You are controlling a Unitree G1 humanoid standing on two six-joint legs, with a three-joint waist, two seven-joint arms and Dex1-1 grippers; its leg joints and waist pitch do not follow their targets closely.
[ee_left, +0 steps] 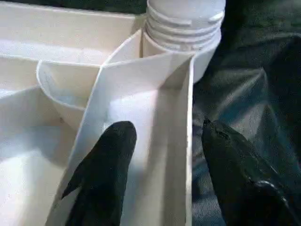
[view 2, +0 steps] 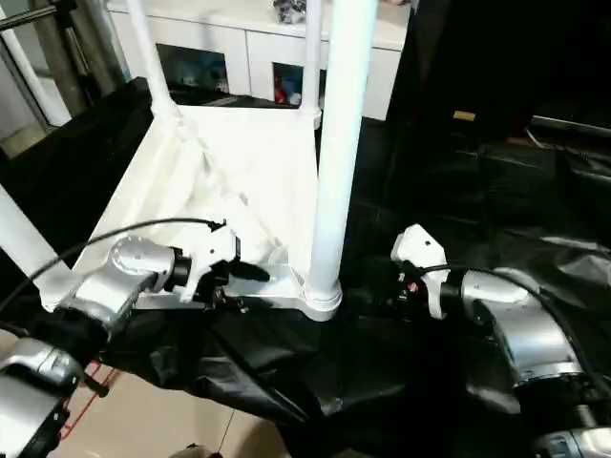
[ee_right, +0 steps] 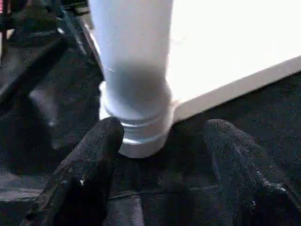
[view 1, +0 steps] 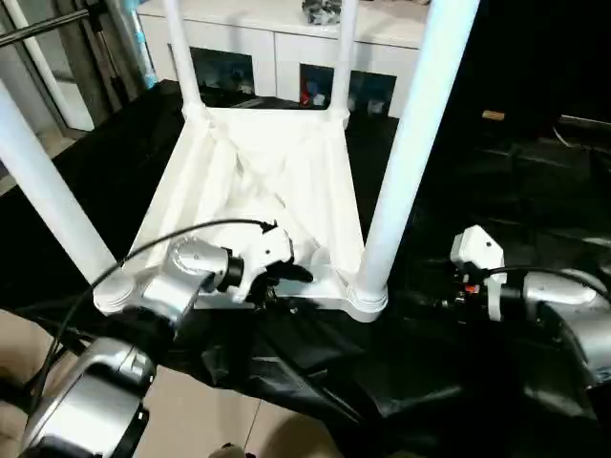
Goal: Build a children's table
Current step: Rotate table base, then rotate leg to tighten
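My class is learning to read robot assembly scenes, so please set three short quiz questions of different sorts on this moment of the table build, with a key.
1. True or false: the tabletop lies upside down on the black cloth.
2. How many legs stand up from the tabletop's corner sockets?
3. Multiple choice: the left claw is
A. shut on a leg
B. open astride the tabletop's side wall, near the near right leg
C. open above the floor

Key
1. True; its ribbed underside faces up.
2. Four.
3. B. The right claw is also open, its fingers apart before that leg's base.
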